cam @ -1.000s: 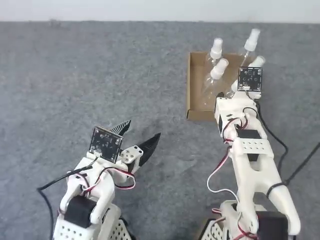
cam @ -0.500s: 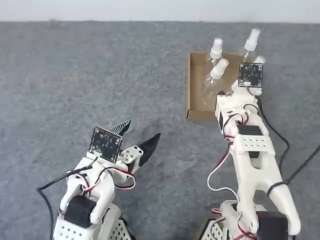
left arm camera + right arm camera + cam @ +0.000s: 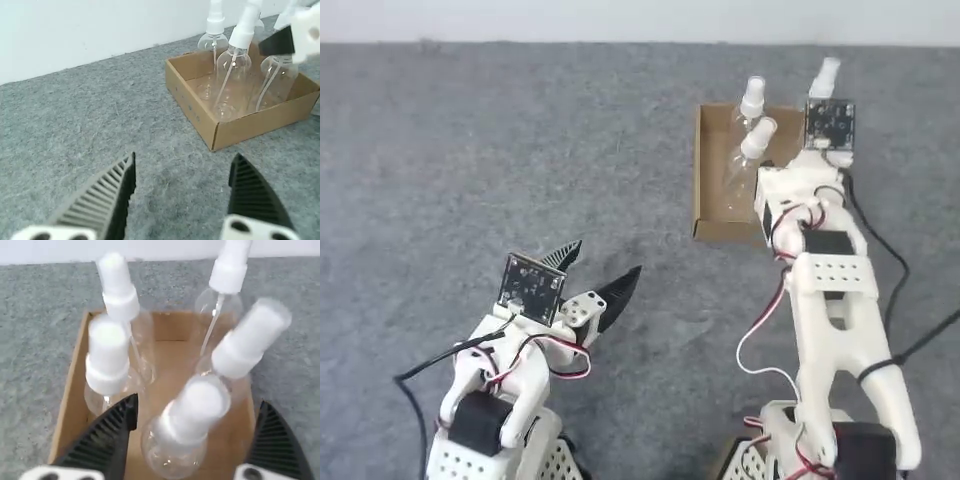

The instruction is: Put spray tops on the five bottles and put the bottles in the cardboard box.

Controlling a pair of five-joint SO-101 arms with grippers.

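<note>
left claw [image 3: 605, 258]: spread wide, empty, over bare bench [image 3: 470, 140], well apart from cardboard box [image 3: 699, 170]
right claw [image 3: 197, 402]: spread wide, empty, above the cardboard box
spray bottles [image 3: 106, 362]: five, tops on, all in the cardboard box, some tilted

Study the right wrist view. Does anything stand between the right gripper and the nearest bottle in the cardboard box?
Nothing visible does. The right gripper is open above the cardboard box, one finger on each side of the nearest bottle. The other bottles stand beside and behind it, not in between.
</note>
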